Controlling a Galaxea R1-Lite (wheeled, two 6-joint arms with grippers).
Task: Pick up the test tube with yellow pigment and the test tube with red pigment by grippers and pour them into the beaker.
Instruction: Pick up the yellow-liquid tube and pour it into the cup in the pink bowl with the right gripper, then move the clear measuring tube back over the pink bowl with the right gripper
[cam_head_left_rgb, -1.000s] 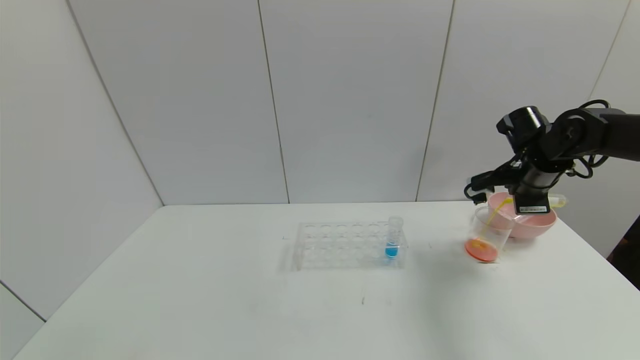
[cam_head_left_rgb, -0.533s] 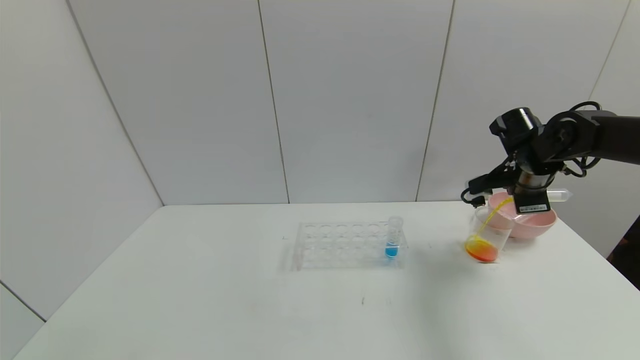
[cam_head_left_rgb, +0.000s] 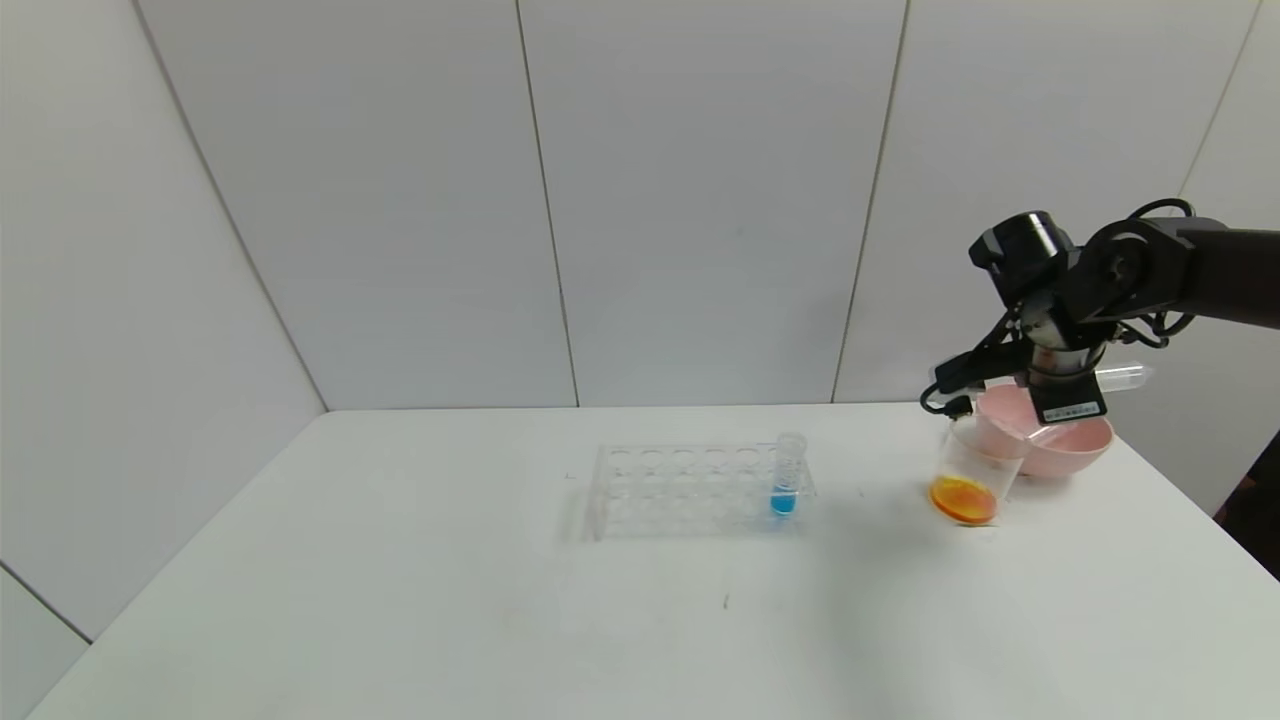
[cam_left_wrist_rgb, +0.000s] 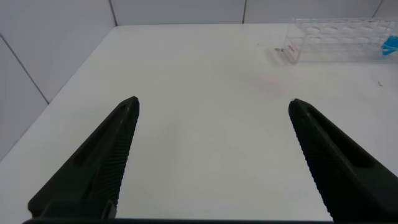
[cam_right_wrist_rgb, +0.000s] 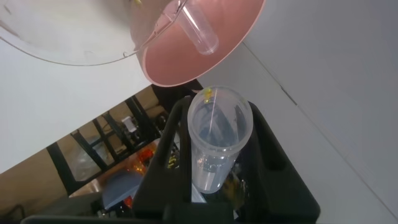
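Observation:
My right gripper (cam_head_left_rgb: 1066, 388) is shut on the test tube with yellow pigment (cam_head_left_rgb: 1122, 376). It holds the tube about level above the beaker (cam_head_left_rgb: 972, 472), near the bowl's left rim. In the right wrist view the tube (cam_right_wrist_rgb: 214, 146) sits between the fingers (cam_right_wrist_rgb: 171, 143), looks emptied, and has a yellow trace at its mouth. The beaker holds orange liquid at its base, and its rim shows in the right wrist view (cam_right_wrist_rgb: 74, 53). No tube with red liquid is in view. My left gripper (cam_left_wrist_rgb: 212, 102) is open and empty over bare table.
A pink bowl (cam_head_left_rgb: 1085, 445) stands right behind the beaker, and an empty clear tube (cam_right_wrist_rgb: 200, 32) lies in it. A clear rack (cam_head_left_rgb: 690, 492) at the table's middle holds a blue-liquid tube (cam_head_left_rgb: 787, 478). The table's right edge is close to the bowl.
The yellow stream from the tube into the beaker has stopped. The right gripper has risen slightly. The beaker's liquid has turned more evenly orange.

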